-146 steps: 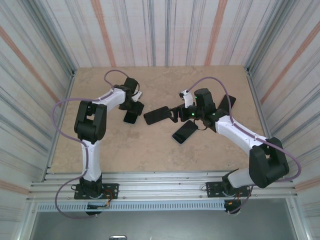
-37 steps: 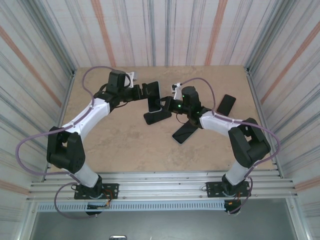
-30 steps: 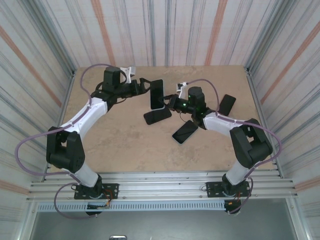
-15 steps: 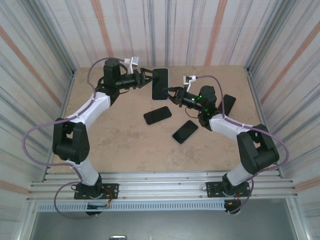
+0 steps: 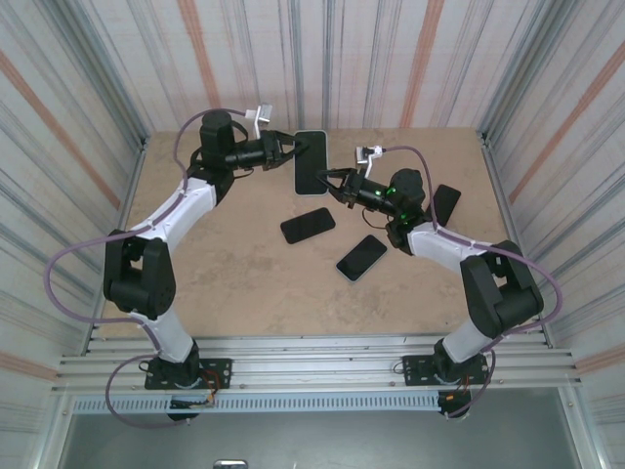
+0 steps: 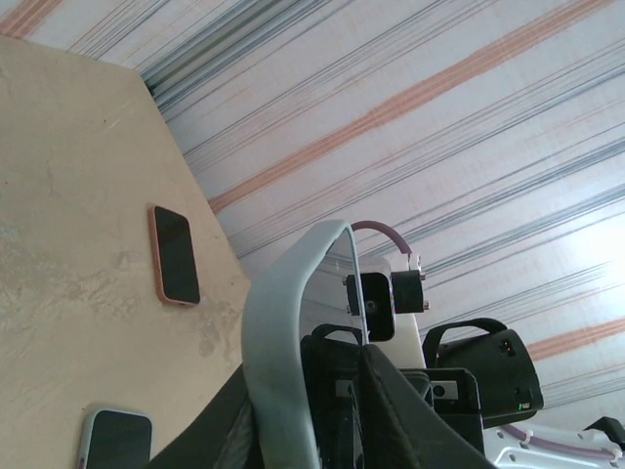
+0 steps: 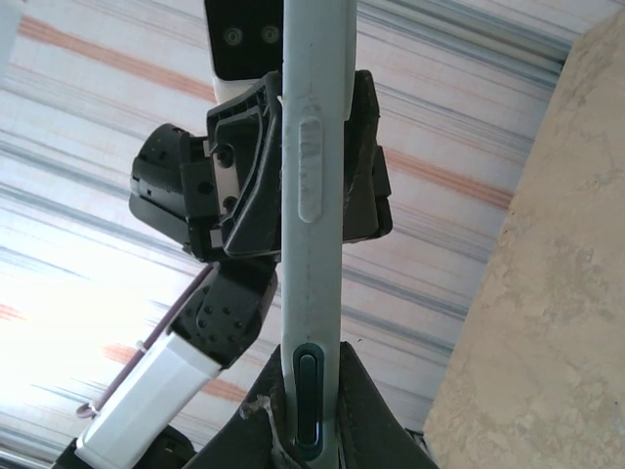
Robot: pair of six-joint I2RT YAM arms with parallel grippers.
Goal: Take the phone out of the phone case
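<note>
My left end effector is pinching the pale grey-green rubbery phone case by one long side. On the right wrist camera its black fingers sit pressed against both faces of the case. My right end effector is pinching the same case by its other long side, near the lower end, and its fingers close on the edge around a small oval slot. The two end effectors meet from opposite sides, the left from the left and the right from the lower right.

The dark-screened phone sits inside the case. The pair is held up off the desk, above the middle of its far edge, with the screen facing the top camera.

Three other handsets lie flat on the desk:
- a black phone near the middle
- a pale-rimmed phone just right of it, towards the near edge
- an orange-rimmed phone by the right edge
</note>
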